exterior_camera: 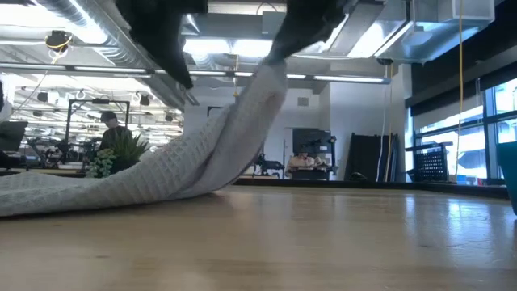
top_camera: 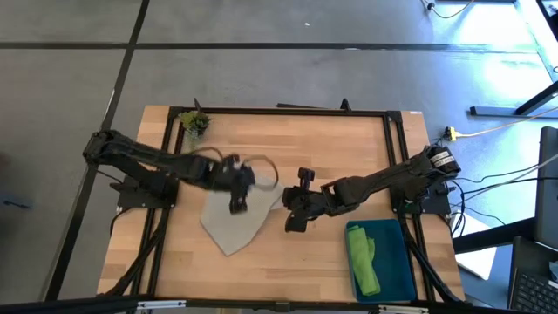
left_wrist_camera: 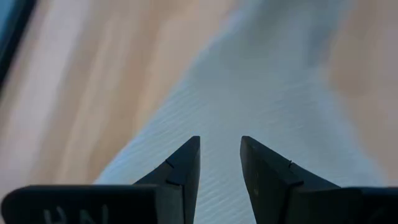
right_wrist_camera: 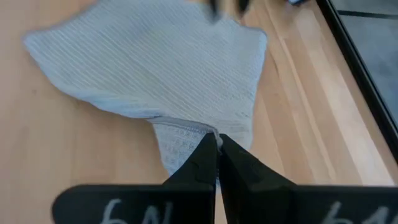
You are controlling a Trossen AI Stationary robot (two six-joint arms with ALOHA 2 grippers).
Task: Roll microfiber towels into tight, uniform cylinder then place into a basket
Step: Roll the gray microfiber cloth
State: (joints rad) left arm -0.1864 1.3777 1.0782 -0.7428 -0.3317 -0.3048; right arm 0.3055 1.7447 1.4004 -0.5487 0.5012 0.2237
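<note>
Right gripper point(right_wrist_camera: 217, 146) pinched on grey towel point(top_camera: 231, 222) corner, lifted. Left gripper point(left_wrist_camera: 220, 155) fingers apart above towel, blurred overhead. Green towel point(top_camera: 364, 259) in basket point(top_camera: 397, 262).

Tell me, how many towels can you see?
2. The grey towel lies mid-table, one corner pinched by the right gripper. The green towel sits in the basket.

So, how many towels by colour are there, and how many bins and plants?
Grey-beige towel: 1, spread on the table, one corner pinched in the right claw
Lime green towel: 1, in the bin
Teal bin: 1
Plant sprig: 1
Total: 4
</note>
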